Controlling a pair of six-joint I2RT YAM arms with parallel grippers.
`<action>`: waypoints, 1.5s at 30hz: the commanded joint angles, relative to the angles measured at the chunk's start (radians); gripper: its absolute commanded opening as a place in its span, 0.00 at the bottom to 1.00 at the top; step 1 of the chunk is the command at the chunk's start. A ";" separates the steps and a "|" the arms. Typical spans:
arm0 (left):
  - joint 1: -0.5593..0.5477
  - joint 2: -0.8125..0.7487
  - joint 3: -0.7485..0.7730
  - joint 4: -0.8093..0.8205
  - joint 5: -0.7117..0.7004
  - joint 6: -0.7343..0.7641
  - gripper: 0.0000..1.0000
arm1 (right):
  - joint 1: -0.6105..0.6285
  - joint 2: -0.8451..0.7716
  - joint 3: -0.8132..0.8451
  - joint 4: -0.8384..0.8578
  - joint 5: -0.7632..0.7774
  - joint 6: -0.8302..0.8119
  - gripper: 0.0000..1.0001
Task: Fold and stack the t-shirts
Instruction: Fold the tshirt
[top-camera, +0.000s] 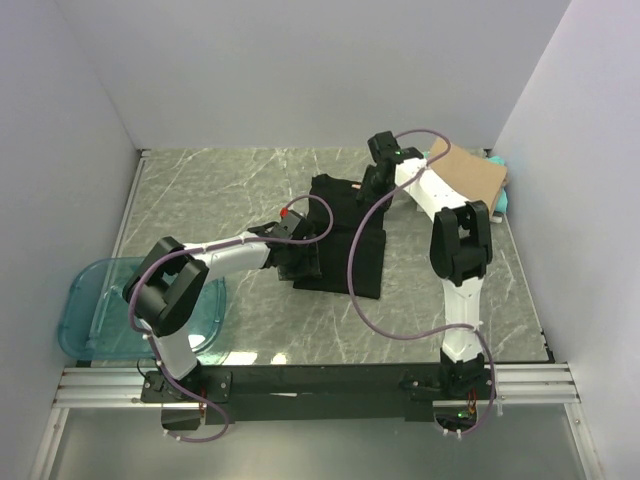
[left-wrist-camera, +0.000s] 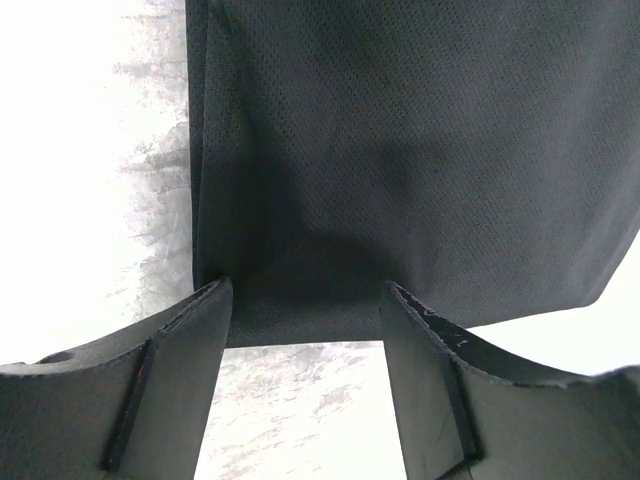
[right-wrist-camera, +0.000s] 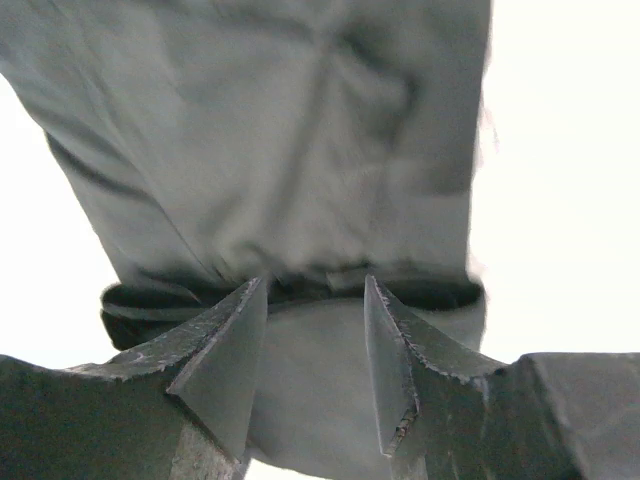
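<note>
I'm seeing the plain black cloth t-shirt (top-camera: 352, 235) lying mid-worktop (top-camera: 220, 190), long axis near-to-far. The left jaws are hanging spread at its near-left hem (nearer), the right jaws spread over its far collar.

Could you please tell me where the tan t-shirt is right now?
In the top view, the tan t-shirt lies in the far right corner of the table, atop the teal t-shirt, beside the right arm.

Overhead wide; wrists close on t-shirt (top-camera: 370, 262)
</note>
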 joint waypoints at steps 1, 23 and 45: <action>-0.005 -0.008 -0.015 -0.091 -0.026 0.025 0.68 | 0.011 -0.140 -0.118 0.008 -0.015 -0.010 0.51; -0.005 -0.158 -0.015 -0.189 -0.104 -0.032 0.68 | 0.123 -0.719 -1.048 0.295 -0.199 0.087 0.51; -0.002 -0.230 -0.093 -0.195 -0.115 -0.058 0.67 | 0.159 -0.647 -1.144 0.342 -0.131 0.110 0.46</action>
